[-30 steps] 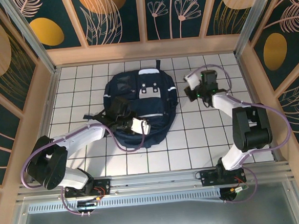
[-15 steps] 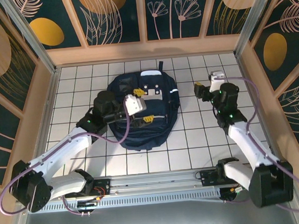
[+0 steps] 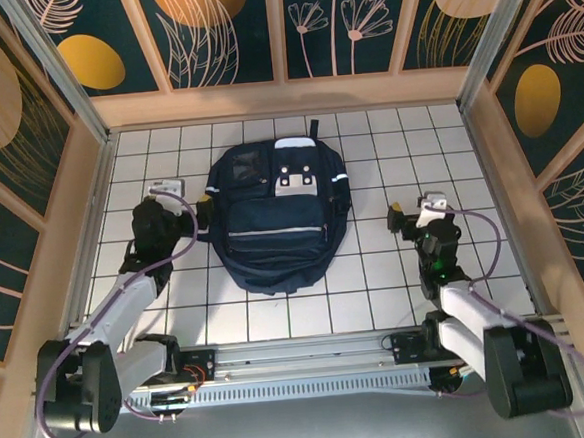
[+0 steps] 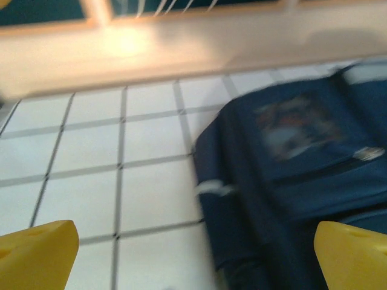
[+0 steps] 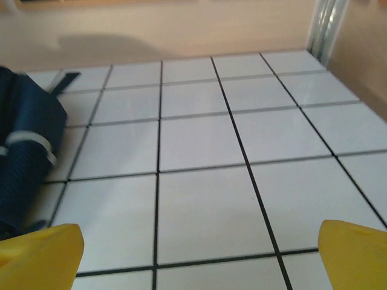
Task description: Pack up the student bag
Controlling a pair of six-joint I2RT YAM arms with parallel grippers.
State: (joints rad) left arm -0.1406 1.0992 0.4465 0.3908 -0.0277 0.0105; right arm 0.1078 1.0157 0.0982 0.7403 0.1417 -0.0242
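The student bag lies flat in the middle of the tiled table, grey patch facing up and its carry handle towards the far wall. Both arms stand off it. The left gripper is just beside the bag's left edge with its yellow fingertips spread wide and nothing between them. The right gripper is well apart on the other side over bare tiles, equally wide and empty. No loose items show on the tiles and the bag's pockets look drawn closed, so the packing appears done or nearly so, and the step in hand is probably letting go and clearing away. To do that well, the left arm should come straight up and outwards, because a dark bit of strap sticks out on its side and an open finger could hook it and drag the bag. The right arm has free room and needs only to stay off the white trim at the bag's edge. What the bag holds cannot be seen; a blurred coloured shape shows at an upper pocket in the left wrist view, but it could be a print or an item
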